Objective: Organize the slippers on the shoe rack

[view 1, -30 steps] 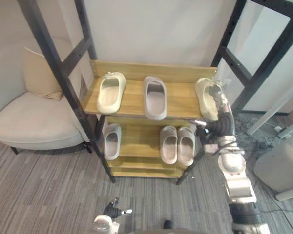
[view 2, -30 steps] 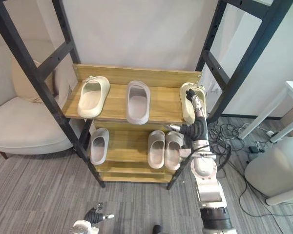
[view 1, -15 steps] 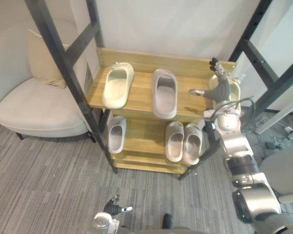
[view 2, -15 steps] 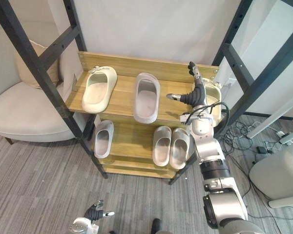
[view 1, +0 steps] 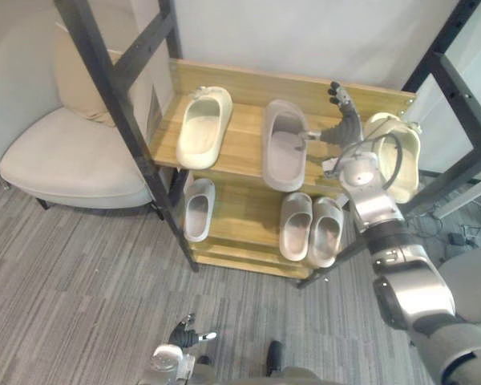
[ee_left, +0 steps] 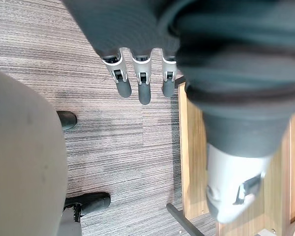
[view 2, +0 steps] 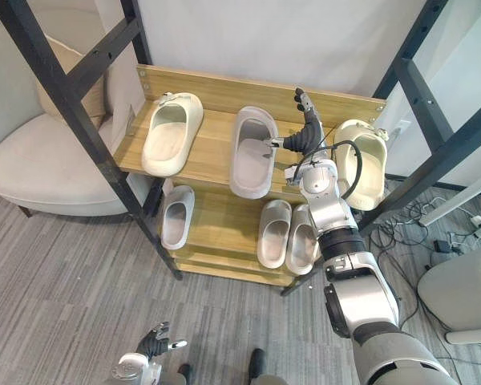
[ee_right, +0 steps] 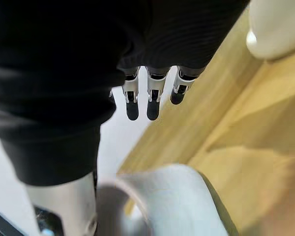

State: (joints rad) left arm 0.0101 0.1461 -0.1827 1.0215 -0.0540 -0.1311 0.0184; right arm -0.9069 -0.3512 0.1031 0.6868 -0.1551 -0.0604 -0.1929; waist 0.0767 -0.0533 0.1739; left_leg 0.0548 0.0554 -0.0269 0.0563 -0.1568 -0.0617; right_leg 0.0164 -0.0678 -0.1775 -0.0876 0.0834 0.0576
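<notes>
On the rack's top shelf (view 1: 240, 152) lie a cream slipper (view 1: 204, 127) at the left, a grey slipper (view 1: 284, 144) in the middle and a second cream slipper (view 1: 393, 152) at the right end, partly over the edge. My right hand (view 1: 342, 128) hovers open over the shelf between the grey slipper and the right cream one, its thumb reaching toward the grey slipper (ee_right: 172, 201). Its fingers (ee_right: 147, 98) are straight and hold nothing. The lower shelf carries a single grey slipper (view 1: 198, 210) and a beige pair (view 1: 311, 228). My left hand (ee_left: 142, 83) hangs open low above the floor.
Black metal frame posts (view 1: 116, 120) stand in front of the rack at the left and at the right (view 1: 457, 56). A beige armchair (view 1: 64, 160) with a cushion sits left of the rack. Grey striped carpet (view 1: 88, 297) lies in front.
The camera has shifted. My right hand has left the right cream slipper and moved left along the top shelf, next to the grey slipper. The left hand has stayed low.
</notes>
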